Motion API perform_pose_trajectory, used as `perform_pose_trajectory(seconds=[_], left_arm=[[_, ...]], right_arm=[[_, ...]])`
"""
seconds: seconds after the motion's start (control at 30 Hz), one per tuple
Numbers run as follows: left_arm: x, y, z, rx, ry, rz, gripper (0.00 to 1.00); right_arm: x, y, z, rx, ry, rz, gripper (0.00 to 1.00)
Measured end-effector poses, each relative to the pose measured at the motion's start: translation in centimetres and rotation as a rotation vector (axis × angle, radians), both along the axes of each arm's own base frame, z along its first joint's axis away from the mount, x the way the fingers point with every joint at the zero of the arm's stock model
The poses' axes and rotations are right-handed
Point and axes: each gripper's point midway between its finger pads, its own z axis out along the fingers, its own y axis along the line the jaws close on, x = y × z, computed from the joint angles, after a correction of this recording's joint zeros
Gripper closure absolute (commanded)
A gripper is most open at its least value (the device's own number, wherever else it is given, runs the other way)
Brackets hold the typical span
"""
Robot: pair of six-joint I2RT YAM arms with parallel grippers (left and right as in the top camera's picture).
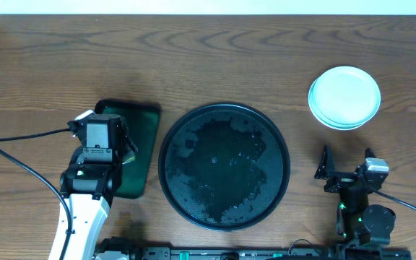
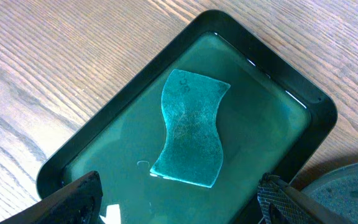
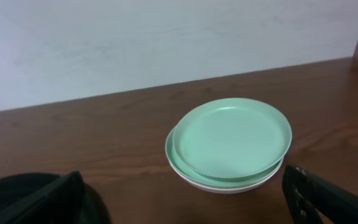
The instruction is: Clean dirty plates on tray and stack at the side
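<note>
The pale mint plates [image 1: 344, 97] sit in one stack on the table at the far right, also in the right wrist view [image 3: 230, 142]. The large round black tray [image 1: 224, 165] lies at the table's middle, wet and with no plates on it; its rim shows in the left wrist view [image 2: 353, 193]. My left gripper [image 1: 107, 144] [image 2: 182, 202] is open and empty above the dark green rectangular tray. My right gripper [image 1: 347, 170] [image 3: 188, 199] is open and empty, on the near side of the plate stack and to the right of the black tray.
The dark green rectangular tray [image 1: 132, 152] [image 2: 104, 137] stands left of the black tray and holds a teal sponge cloth [image 2: 190, 127] lying in shallow liquid. A cable [image 1: 20, 155] runs across the table at the left.
</note>
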Motion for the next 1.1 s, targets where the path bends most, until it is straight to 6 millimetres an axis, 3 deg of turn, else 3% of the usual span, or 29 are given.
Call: perform_pose_trajectory(seconds=[1.1], left_arm=[[-0.01,0.0,0.04,0.0,-0.001,0.0,0.19]], right_arm=[[-0.01,-0.27,0.0,-0.038,0.002,-0.013,0.01]])
